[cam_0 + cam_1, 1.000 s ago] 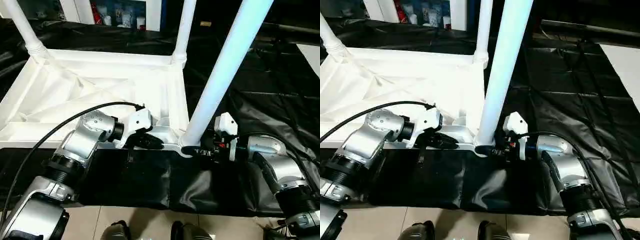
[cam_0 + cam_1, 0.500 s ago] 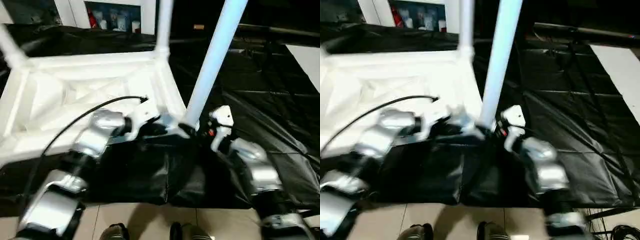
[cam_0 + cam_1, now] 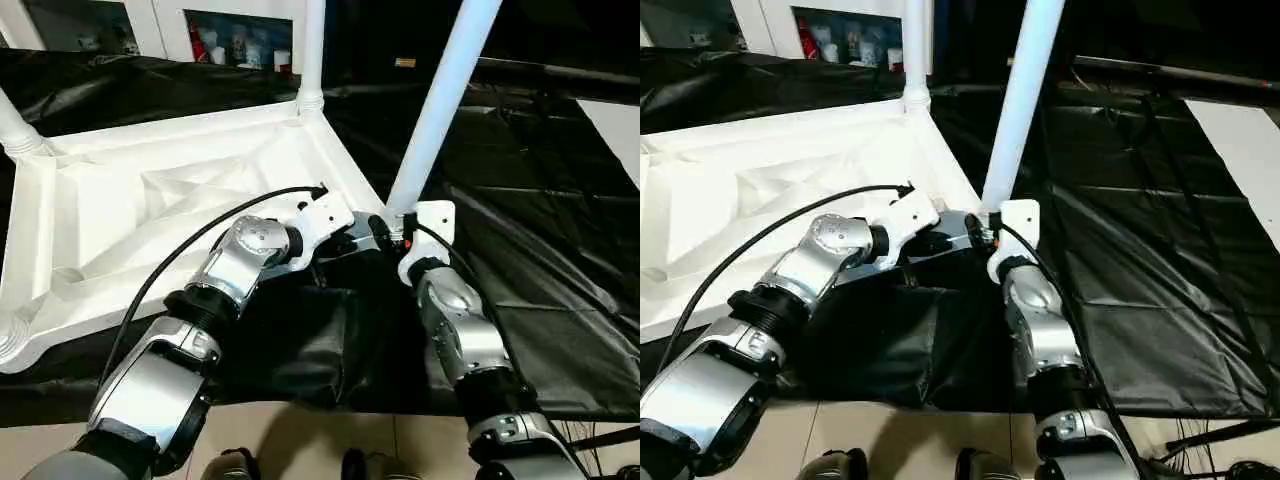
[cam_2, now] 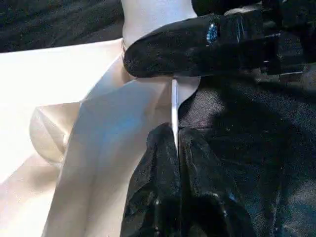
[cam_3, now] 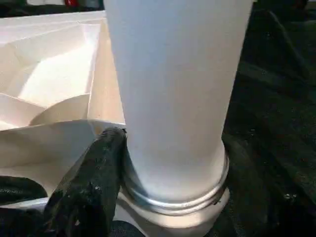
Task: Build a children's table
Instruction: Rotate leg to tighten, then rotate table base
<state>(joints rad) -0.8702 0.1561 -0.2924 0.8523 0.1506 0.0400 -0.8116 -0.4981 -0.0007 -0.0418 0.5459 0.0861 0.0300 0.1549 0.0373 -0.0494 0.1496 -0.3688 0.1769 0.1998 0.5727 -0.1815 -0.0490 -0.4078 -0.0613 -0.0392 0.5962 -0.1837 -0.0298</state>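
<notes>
Leg (image 3: pixel 440 100) stands upright in tabletop (image 3: pixel 150 200) near corner socket — right gripper (image 3: pixel 385 232) clasps its base; left gripper (image 4: pixel 175 143) pinches the rim beside.

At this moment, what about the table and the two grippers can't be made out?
- Near leg: top cut off by the edge, head views.
- Its socket joint: behind the right gripper, head views.
- Tabletop: left end cut off, head views.
- Cabinet contents: too small.
</notes>
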